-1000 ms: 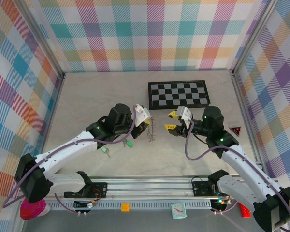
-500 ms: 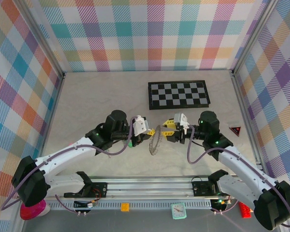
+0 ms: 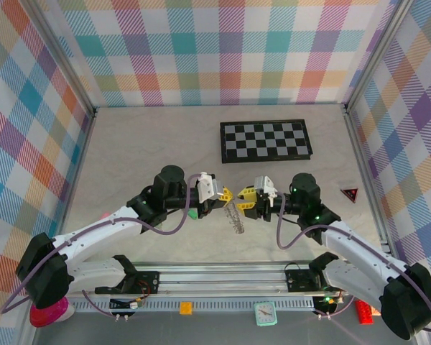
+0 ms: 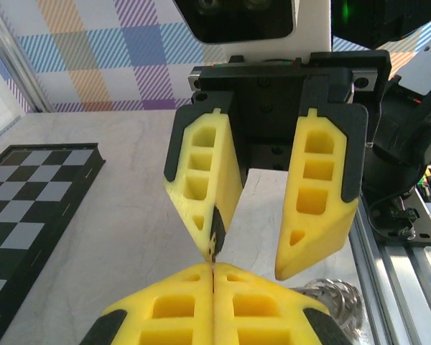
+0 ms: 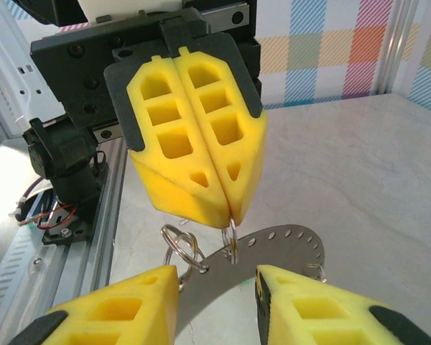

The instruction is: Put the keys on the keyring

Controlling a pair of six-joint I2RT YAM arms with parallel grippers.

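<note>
Just on the near side of the checkerboard [image 3: 266, 140], the keyring [image 5: 287, 241] stands on edge, pinched by the left gripper's [image 5: 226, 213] closed jaws. The right gripper's [image 5: 217, 279] jaws stand apart, just short of its rim.

Bright, even light is falling from above, so the worktop [image 3: 151, 144] is carrying only soft, pale shadows under the arms. From the left wrist, the right fingers [image 4: 201, 187] are showing crisp, while the left fingers [image 4: 172, 309] at the bottom edge are softening. The keyring [image 4: 334, 295] just below the right fingers is glinting and sitting out of focus. From the right wrist, white glare is washing out the area left of the left fingers, and the right fingers nearest the lens are blurring.
</note>
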